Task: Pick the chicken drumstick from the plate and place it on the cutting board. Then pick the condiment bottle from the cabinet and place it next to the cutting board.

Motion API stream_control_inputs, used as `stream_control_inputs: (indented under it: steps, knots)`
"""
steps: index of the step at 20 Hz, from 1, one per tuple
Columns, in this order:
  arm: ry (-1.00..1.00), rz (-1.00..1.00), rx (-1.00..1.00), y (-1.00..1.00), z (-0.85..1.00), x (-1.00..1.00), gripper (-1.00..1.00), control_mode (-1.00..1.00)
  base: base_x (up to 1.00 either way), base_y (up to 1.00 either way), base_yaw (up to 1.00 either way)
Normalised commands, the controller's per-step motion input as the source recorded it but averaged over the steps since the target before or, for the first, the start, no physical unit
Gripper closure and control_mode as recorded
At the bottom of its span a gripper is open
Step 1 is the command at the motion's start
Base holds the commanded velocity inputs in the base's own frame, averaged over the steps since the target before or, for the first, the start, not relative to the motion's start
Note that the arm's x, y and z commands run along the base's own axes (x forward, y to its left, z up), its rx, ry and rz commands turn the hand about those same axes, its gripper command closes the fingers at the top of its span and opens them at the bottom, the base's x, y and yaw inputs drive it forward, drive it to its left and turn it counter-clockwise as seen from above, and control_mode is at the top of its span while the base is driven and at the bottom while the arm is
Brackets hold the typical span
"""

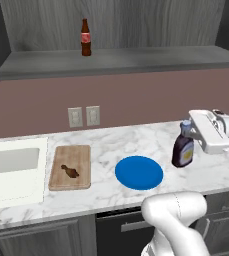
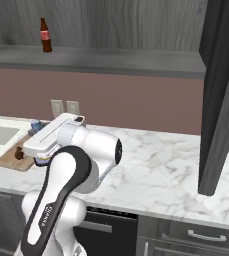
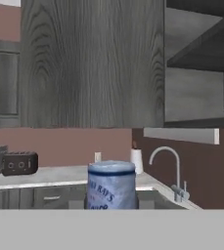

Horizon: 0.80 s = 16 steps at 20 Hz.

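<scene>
We see the small brown cooked chicken drumstick (image 1: 70, 171) lying on the rectangular light-brown wooden cutting board (image 1: 71, 182), which rests on the white marble tabletop (image 1: 131, 139) just beside the white rectangular sink (image 1: 11, 170). In the right base view the board (image 2: 8, 161) and the drumstick (image 2: 19, 153) peek out past the arm. On the board's other side sits the round flat bright blue plate (image 1: 139, 172), bare, near the board but not touching it. Beyond the plate stands the squat dark-brown condiment bottle (image 1: 183, 151) with a yellow-orange label and pale bluish cap, upright and low over the tabletop; we cannot tell whether its base touches the marble. The gripper (image 1: 190, 128) reaches in from the side at the bottle's neck, and its jaws are pressed in on the bottle just under the cap. In the hand view the pale bluish cap (image 3: 111, 184) sits close at the bottom, with a curved tap (image 3: 167, 166) behind it. Up on the long grey wood-grain shelf (image 1: 136, 57) a slim brown bottle with a red label (image 1: 86, 38) stands upright against the grey panel wall. Two pale wall sockets (image 1: 83, 116) sit on the pink wall above the board.
</scene>
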Motion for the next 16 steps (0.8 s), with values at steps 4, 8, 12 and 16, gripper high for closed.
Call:
stream_control_inputs:
  steps: [4,8,12,16]
  knots:
    - [-0.04,-0.08,0.02,-0.34,-0.34,0.00,1.00,-1.00,0.00,0.00,0.00]
    - [-0.03,-0.10,0.02,-0.36,-0.37,0.00,1.00,-1.00,0.00,0.00,0.00]
    - [-0.03,-0.10,0.02,-0.33,-0.36,0.00,1.00,-1.00,0.00,0.00,0.00]
    - [-0.04,-0.09,0.01,-0.29,-0.31,0.07,1.00,-1.00,0.00,0.00,0.00]
